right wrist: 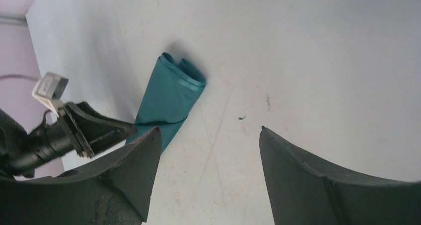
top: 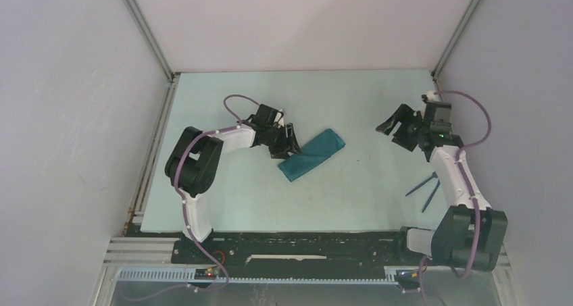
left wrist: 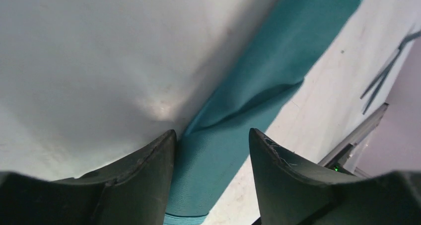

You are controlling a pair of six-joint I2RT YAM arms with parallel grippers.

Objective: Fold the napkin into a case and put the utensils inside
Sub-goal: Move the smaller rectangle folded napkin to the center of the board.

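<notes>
From above, the folded napkin (top: 312, 155) is lying slantwise mid-table (top: 223, 184) as a narrow strip. The left gripper (top: 287, 142) is hovering at its lower-left end. The right gripper (top: 397, 127) is hanging well apart at the right, and the utensils (top: 426, 190) are lying close together at lower right.

In the left wrist view, the fingers (left wrist: 149, 175) are standing spread, the strip running between them, unclamped.

In the right wrist view, the jaws are gaping over the tabletop, with the napkin lying at centre left.

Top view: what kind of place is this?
Probably a robot test booth: plain walls on a metal frame enclose a pale table, with left arm and right arm bolted at its edge.
</notes>
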